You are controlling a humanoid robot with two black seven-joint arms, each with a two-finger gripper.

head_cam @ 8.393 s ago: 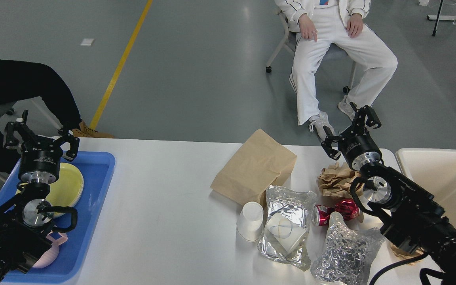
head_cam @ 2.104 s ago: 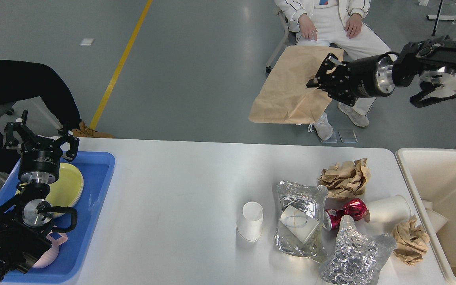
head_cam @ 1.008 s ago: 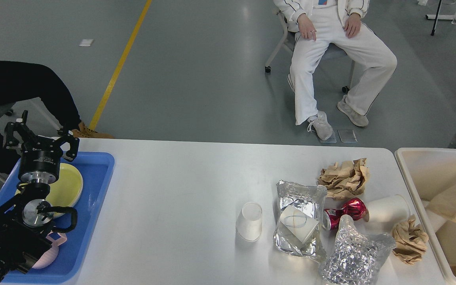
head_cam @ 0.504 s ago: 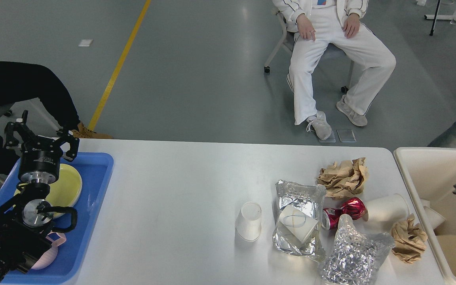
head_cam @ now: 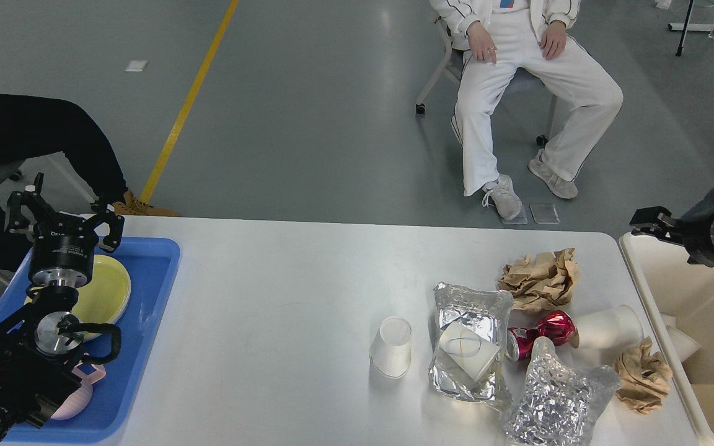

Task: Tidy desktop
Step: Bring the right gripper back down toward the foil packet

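Head view: the counter (head_cam: 282, 297) spans the lower frame. At lower left, the left gripper (head_cam: 62, 214) stands above the blue tray (head_cam: 146, 297) with jaws spread wide, holding nothing. At right edge, the right gripper (head_cam: 648, 222) hovers over the beige bin (head_cam: 691, 297); its jaw opening cannot be determined. Crumpled paper (head_cam: 540, 277), foil bags (head_cam: 470, 347) and a red can (head_cam: 540, 333) lie at lower right.

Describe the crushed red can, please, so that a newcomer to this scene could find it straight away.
Look at the right end of the white desktop, where the litter is gathered. Among it, the crushed red can lies on its side between two silver foil bags and a tipped white paper cup. It is the only shiny red thing there.
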